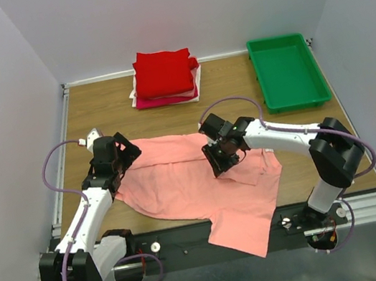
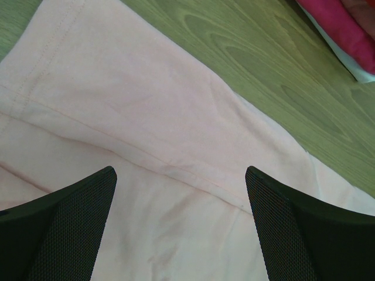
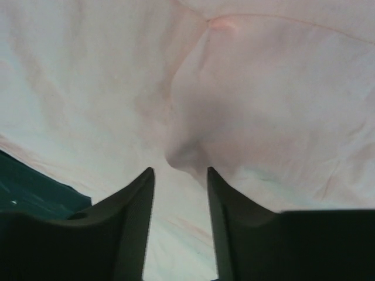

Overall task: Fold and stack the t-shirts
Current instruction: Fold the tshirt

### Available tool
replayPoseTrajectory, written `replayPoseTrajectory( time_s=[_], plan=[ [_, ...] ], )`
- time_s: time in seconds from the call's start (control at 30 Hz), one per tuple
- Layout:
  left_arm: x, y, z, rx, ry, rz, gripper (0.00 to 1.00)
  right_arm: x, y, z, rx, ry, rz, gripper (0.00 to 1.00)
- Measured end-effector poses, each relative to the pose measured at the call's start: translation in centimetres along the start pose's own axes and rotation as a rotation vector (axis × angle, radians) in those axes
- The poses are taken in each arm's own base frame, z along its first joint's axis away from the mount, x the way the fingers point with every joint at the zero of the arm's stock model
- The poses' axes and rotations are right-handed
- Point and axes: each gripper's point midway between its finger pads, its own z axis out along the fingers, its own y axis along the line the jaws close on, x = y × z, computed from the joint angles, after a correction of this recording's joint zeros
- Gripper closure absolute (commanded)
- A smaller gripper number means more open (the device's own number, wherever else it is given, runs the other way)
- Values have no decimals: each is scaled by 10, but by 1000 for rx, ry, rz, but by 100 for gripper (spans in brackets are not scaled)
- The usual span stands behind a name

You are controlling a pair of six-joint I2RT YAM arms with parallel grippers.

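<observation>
Nearest you, one corner of the salmon-pink shirt [image 1: 181, 182] hangs off the front edge of the table [image 1: 94, 106], over the rail between the two arm bases. The rest lies spread and rumpled across the middle of the board, not yet folded.

Left gripper [image 1: 114, 153]: low over the shirt's left edge. In its wrist view the left gripper [image 2: 179, 175] stands wide apart with nothing between the fingers, only flat cloth and a sleeve seam below.

Right gripper [image 1: 220, 158]: down on the shirt's middle right. From its wrist camera the right gripper [image 3: 179, 175] shows a narrow gap, and a raised pucker of cloth [image 3: 184, 155] ends right at the tips. You cannot tell from this whether the pucker is pinched.

Far edge, centre: folded stack, with the red shirt [image 1: 163, 72] on top, the white shirt [image 1: 198, 79] showing at the sides, and the magenta shirt [image 1: 158, 103] showing along the near edge.

Far right: green tray [image 1: 287, 72], well apart from the stack.
</observation>
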Motion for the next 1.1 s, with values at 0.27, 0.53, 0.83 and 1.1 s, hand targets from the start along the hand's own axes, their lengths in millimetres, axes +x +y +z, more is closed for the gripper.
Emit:
replayPoseTrajectory(
  time_s=[0.27, 0.53, 0.83, 1.1],
  plan=[
    [0, -1, 0, 3, 1, 1, 2, -2, 3, -13, -18, -27, -12, 26],
    [1, -1, 0, 3, 3, 2, 2, -17, -28, -39, 85, -165, 106, 4],
    [13, -1, 15, 3, 56, 14, 2, 25, -115, -33, 307, -143, 355, 4],
    [29, -3, 42, 0, 125, 42, 2, 47, -144, -10, 452, -49, 386, 4]
  ],
)
